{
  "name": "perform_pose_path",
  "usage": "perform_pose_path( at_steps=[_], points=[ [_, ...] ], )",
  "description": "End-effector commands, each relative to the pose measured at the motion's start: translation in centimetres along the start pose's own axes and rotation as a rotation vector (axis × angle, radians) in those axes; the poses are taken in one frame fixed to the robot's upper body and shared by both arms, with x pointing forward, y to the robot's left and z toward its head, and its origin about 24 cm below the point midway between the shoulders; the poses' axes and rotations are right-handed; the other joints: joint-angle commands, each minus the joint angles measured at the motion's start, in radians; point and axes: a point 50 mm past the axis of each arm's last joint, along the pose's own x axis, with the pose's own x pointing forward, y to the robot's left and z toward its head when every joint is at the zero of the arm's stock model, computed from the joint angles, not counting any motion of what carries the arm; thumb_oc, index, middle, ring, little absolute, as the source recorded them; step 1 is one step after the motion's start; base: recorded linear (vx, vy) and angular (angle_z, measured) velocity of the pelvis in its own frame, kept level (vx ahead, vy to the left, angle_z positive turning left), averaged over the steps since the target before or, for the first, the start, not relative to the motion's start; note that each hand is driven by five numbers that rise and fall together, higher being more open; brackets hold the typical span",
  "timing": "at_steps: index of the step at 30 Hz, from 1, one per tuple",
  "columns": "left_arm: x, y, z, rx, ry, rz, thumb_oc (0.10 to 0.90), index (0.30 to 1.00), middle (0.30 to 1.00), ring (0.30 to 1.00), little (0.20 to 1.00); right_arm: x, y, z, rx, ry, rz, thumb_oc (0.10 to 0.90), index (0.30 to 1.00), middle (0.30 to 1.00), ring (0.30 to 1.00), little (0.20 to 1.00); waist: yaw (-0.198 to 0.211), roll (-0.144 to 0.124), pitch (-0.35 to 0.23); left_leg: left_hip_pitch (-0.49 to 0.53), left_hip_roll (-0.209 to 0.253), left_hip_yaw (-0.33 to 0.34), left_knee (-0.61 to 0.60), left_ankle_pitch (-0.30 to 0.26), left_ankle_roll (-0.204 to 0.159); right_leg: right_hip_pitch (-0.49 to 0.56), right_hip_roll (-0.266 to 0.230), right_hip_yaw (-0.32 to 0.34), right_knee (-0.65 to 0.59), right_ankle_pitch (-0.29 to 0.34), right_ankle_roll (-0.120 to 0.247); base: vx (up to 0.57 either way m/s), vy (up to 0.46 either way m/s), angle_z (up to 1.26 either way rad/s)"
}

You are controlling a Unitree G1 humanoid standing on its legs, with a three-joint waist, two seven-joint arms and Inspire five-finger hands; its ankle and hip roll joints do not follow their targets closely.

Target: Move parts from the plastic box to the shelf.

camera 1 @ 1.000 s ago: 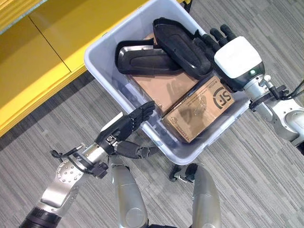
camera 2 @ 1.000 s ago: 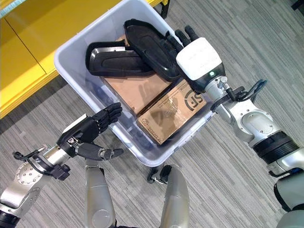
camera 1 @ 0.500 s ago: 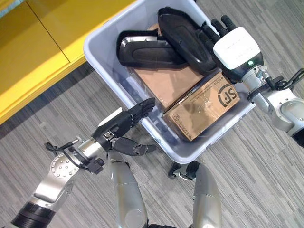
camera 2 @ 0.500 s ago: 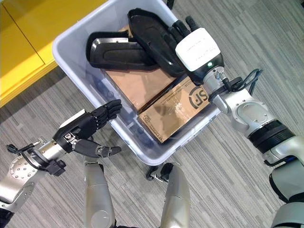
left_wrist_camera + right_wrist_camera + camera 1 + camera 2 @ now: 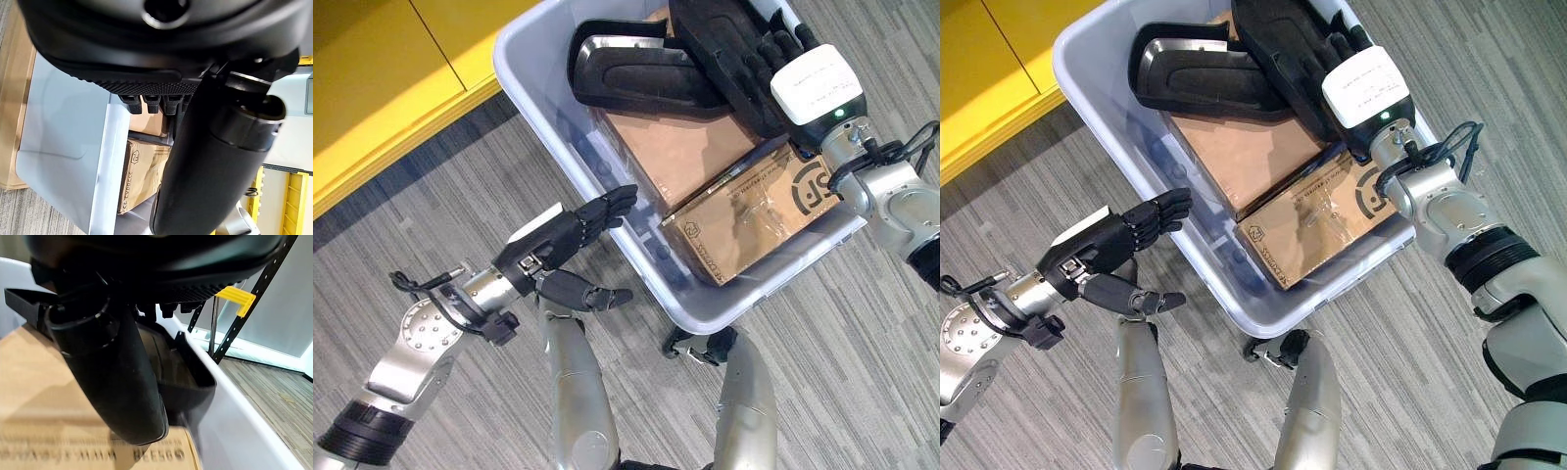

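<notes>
Bright, even light – soft shadows; wrist views seem blurred up close.

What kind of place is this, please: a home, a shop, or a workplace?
Probably a workplace such as a warehouse or a test lab. The floor is grey striped carpet, a yellow shelf stands beside a plastic box with black moulded parts and cardboard boxes.

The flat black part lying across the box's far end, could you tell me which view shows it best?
The right eye view: the flat black part shows nearly whole there. The left eye view matches it closely. The wrist views show cardboard and the plastic box wall, and the right one also shows some of the black parts.
</notes>
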Motion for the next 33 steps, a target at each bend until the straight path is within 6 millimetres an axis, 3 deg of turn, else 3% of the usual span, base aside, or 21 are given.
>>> perform_pose_path(
  at_steps=[1,5,13,23,33],
  points=[
    [0.3,0.1,2.2,0.019,-0.121,-0.019,0.900,1.000,1.000,1.000,1.000,1.6,-5.2,-3.3,0.024,0.140,-0.188,0.900,1.000,1.000,1.000,1.000,0.011,-0.019,-0.009,-0.060,-0.027,-0.022,0.084,0.012,0.036,0.037,0.035,0.002,0.054,0.035,0.108,0.00,-0.088,0.05],
    [0.0,0.4,2.1,0.039,-0.112,-0.017,0.900,1.000,1.000,1.000,1.000,1.2,-4.1,-4.5,0.060,0.212,-0.152,0.900,1.000,1.000,1.000,1.000,0.007,-0.021,-0.009,-0.100,-0.029,-0.031,0.088,0.021,0.035,-0.012,0.025,0.002,0.090,0.024,0.112,-0.02,-0.062,0.06],
    [0.1,1.3,2.4,0.032,-0.119,-0.012,0.900,1.000,1.000,1.000,1.000,1.2,-3.7,-4.8,0.031,0.180,-0.106,0.900,1.000,1.000,1.000,1.000,-0.010,-0.011,-0.009,-0.127,-0.024,-0.030,0.081,0.029,0.027,-0.056,0.019,0.012,0.095,0.028,0.112,-0.02,-0.004,0.01],
    [0.1,2.3,2.8,0.029,-0.129,0.013,0.900,1.000,1.000,1.000,1.000,1.1,-3.3,-3.9,0.006,0.106,-0.070,0.900,1.000,1.000,1.000,1.000,-0.027,-0.010,-0.009,-0.137,-0.011,-0.018,0.074,0.033,0.018,-0.081,0.015,0.023,0.091,0.033,0.112,0.00,0.010,0.00],
    [-0.5,1.7,2.1,0.030,-0.122,0.024,0.900,1.000,1.000,1.000,1.000,0.7,-2.9,-2.1,-0.057,-0.002,-0.077,0.900,1.000,1.000,1.000,1.000,-0.031,-0.017,-0.009,-0.136,-0.001,-0.007,0.071,0.032,0.010,-0.080,0.012,0.024,0.077,0.039,0.115,0.00,0.019,0.00]
  ],
)
